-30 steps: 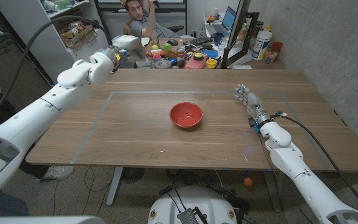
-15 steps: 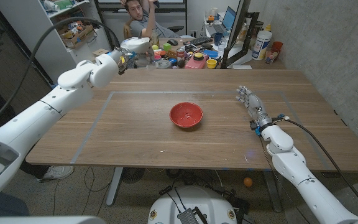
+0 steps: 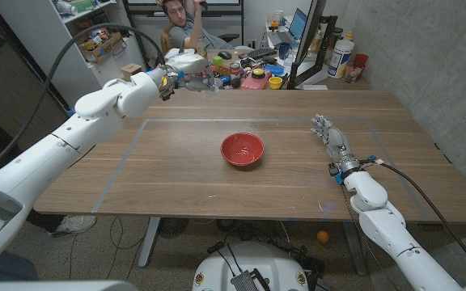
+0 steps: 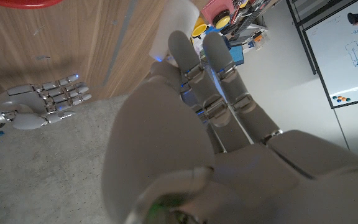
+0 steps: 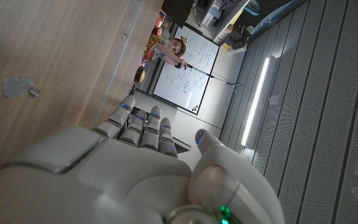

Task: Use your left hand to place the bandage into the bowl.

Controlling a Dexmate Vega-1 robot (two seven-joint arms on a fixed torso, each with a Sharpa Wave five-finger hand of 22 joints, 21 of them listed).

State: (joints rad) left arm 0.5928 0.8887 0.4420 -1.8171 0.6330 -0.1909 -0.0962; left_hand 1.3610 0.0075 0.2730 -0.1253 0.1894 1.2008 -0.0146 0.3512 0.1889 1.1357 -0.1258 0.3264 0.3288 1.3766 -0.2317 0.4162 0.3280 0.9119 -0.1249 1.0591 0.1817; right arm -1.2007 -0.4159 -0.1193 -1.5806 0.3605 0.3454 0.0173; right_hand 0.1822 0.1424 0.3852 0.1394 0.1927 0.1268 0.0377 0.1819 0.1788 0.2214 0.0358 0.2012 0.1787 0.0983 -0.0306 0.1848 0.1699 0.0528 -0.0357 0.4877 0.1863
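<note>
left hand [image 3: 186,63]: raised over the far left part of the table [image 3: 176,174], beyond the bowl. In the left wrist view [image 4: 185,143] the fingers [image 4: 185,59] are seen closed together around something white.

bandage [image 4: 176,22]: pretty sure that's the white thing poking out past the fingertips in the left wrist view, so it's held in the left hand, up in the air and not in the bowl. It can't really be made out in the head view.

bowl [image 3: 242,149]: red, sat near the middle of the table, nothing seen inside it.

right hand [image 3: 332,137]: stretched out on the right side of the table, fingers extended and slightly apart, nothing held; also seen in the right wrist view [image 5: 129,168].

person [image 3: 180,20]: seated behind the table, among the clutter.
</note>
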